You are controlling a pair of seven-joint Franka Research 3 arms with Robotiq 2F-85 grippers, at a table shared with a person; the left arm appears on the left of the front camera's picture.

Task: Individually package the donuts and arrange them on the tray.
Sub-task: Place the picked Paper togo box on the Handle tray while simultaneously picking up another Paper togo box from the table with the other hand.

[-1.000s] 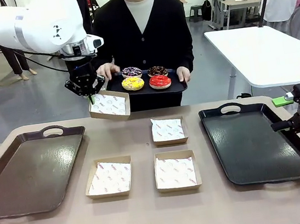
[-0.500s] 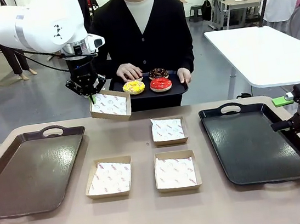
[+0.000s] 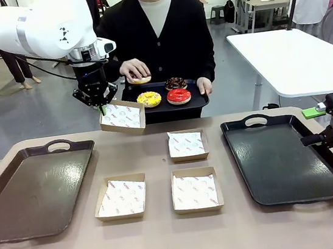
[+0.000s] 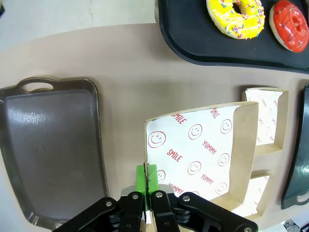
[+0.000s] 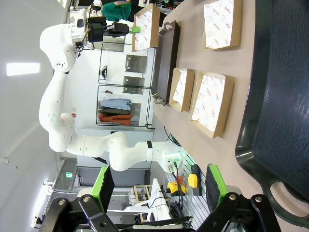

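Toward the upper left of the front view, a paper-lined cardboard box is held clear of the table, pinched by one edge in the closed left gripper. Just right of it, a yellow donut, a red donut and a dark chocolate donut are carried on a small black tray by a person. A fourth donut is held just above that tray in the person's hand. At the right edge, the right gripper is spread wide open and empty.

The right gripper, jaws spread wide, hangs by a black tray; left of it three lined cardboard boxes sit on the table, and the left gripper holds a fourth box aloft.
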